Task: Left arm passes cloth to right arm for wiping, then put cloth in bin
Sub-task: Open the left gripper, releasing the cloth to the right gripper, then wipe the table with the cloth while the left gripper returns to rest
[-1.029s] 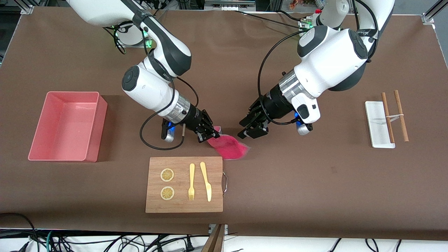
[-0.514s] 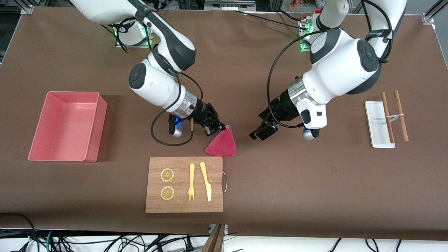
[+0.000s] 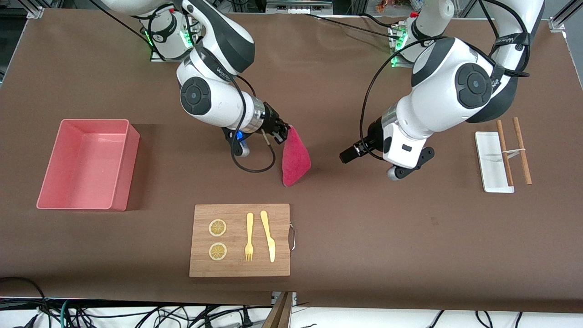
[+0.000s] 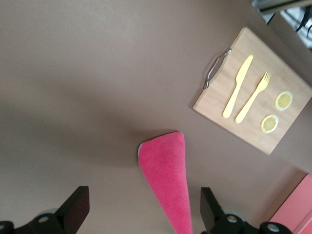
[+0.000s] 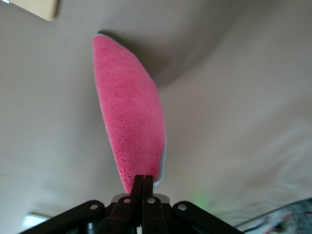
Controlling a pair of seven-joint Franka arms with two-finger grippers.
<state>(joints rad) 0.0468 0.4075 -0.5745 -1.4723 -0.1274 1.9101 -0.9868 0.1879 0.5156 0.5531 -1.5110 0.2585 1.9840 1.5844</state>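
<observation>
The magenta-pink cloth hangs folded in the air over the brown table mat, its lower tip close to the mat. My right gripper is shut on its upper corner; in the right wrist view the fingers pinch the cloth. My left gripper is open and holds nothing, a short way from the cloth toward the left arm's end. The left wrist view shows the cloth hanging out ahead of that open gripper. The salmon-pink bin stands empty at the right arm's end.
A wooden cutting board with two lemon slices, a yellow fork and a yellow knife lies nearer the front camera than the cloth. A white tray with two brown chopsticks across it lies at the left arm's end.
The left gripper opened, let go of the cloth and drew back toward its own end. The right gripper kept hold of the cloth and moved toward its base.
</observation>
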